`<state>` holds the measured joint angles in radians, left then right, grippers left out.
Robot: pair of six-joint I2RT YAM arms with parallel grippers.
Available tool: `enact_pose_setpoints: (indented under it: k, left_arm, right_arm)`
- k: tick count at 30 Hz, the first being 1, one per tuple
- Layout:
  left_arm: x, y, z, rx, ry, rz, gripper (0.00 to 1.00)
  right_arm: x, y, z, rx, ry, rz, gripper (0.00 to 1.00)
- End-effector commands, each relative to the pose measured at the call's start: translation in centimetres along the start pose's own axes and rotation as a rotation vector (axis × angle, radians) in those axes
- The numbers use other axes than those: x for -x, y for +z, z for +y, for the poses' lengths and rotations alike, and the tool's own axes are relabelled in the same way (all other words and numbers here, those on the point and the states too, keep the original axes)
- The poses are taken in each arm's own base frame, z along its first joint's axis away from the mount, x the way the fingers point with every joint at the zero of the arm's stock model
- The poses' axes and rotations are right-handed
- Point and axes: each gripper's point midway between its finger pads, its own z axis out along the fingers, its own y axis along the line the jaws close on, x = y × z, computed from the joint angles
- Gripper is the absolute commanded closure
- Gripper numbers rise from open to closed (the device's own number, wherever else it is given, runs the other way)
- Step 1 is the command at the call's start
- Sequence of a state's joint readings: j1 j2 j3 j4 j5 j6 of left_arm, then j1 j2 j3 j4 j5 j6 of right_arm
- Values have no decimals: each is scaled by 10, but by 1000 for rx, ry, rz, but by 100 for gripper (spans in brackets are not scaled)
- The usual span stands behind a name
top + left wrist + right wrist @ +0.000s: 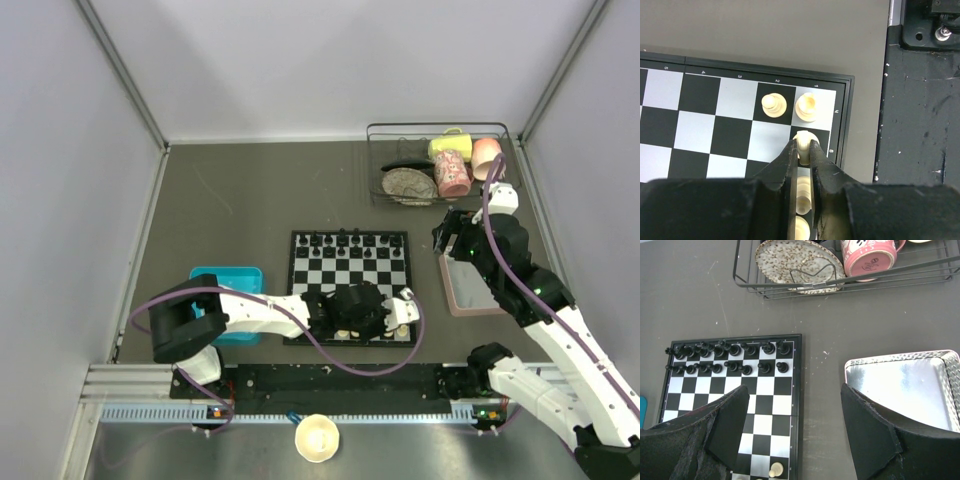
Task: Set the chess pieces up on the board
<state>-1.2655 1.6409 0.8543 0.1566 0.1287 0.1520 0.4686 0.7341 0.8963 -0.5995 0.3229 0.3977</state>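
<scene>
A dark grey counter [230,200] carries a flat square chessboard [345,268] of black and white chequered squares with a dark border, lying near the arm bases. A black wire rack [420,126] at the far right holds a speckled plate [795,260] and a pink mug [867,257]. A pinkish-grey metal tray [462,290] lies just right of the chessboard, and a blue plastic tray [235,275] lies to its left. The right gripper [795,405] hangs with its fingers wide apart and nothing between them, above the counter between chessboard and pinkish-grey tray. The left gripper [801,147] is clamped on a tiny cream chess piece [802,136] over a dark square at the chessboard's near right corner; whether the piece touches the square I cannot tell. Two more cream pieces [774,105] [806,106] stand on the adjoining squares. Small black pieces [730,357] fill two rows at the far edge.
</scene>
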Motion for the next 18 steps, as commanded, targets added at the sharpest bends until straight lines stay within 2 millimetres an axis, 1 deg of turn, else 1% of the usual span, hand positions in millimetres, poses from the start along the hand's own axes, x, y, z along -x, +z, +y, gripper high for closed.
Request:
enact_pose_setpoints:
  k: [1, 6, 10, 18]
  left_arm:
    - [10, -3, 2, 15, 7, -23, 83]
    - [12, -5, 0, 6, 6, -23, 79]
    - [11, -7, 1, 10, 5, -18, 73]
    - [20, -12, 2, 16, 8, -40, 70]
  right_arm:
    - [4, -1, 2, 8, 17, -15, 26]
    - [5, -1, 3, 10, 17, -16, 26]
    - [3, 0, 2, 7, 17, -12, 26]
    - [2, 1, 2, 7, 19, -8, 26]
